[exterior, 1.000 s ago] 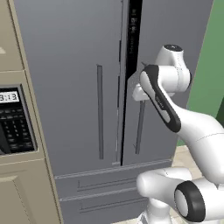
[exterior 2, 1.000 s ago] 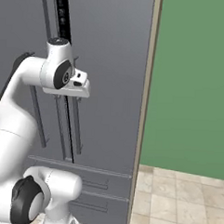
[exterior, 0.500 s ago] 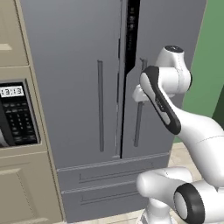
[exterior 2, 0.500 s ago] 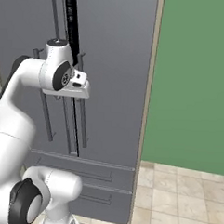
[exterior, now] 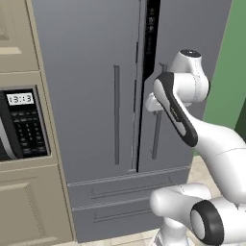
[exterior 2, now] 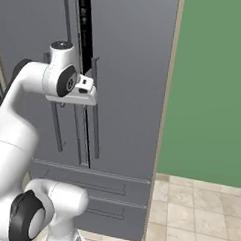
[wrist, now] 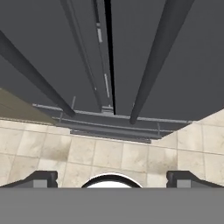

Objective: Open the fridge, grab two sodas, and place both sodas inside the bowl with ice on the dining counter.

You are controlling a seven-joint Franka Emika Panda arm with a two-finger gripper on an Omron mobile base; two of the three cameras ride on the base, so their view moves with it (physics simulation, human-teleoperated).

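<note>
The fridge [exterior: 101,96] was the biggest thing in front of the robot, a tall grey French-door unit that took up most of both base views. Its 2 upper doors met at a dark vertical seam, with a black control strip [exterior: 152,29] running down the top of that seam. Both doors stood shut, their fronts level with each other. Below the doors sat 2 stacked drawers [exterior: 120,199]. To the fridge's left stood a beige cabinet [exterior: 21,202] with a built-in microwave [exterior: 21,122], whose display was lit. To the right of the fridge was a green wall [exterior 2: 214,87], and beneath it a floor of beige tiles [exterior 2: 197,216].

Each door carried a long vertical bar handle: the left handle [exterior: 116,115] hung free, and the right handle [exterior: 156,139] ran down behind the robot's wrist. The gripper [wrist: 111,178] was raised in front of the right door, close to that handle, with the hand pointing down along the doors toward the floor. In the hand view both handles [wrist: 159,57] stretched away toward the drawers and tiles. The fingertips [wrist: 41,179] stood at the far sides of that view, so the jaws were spread wide with nothing between them.
</note>
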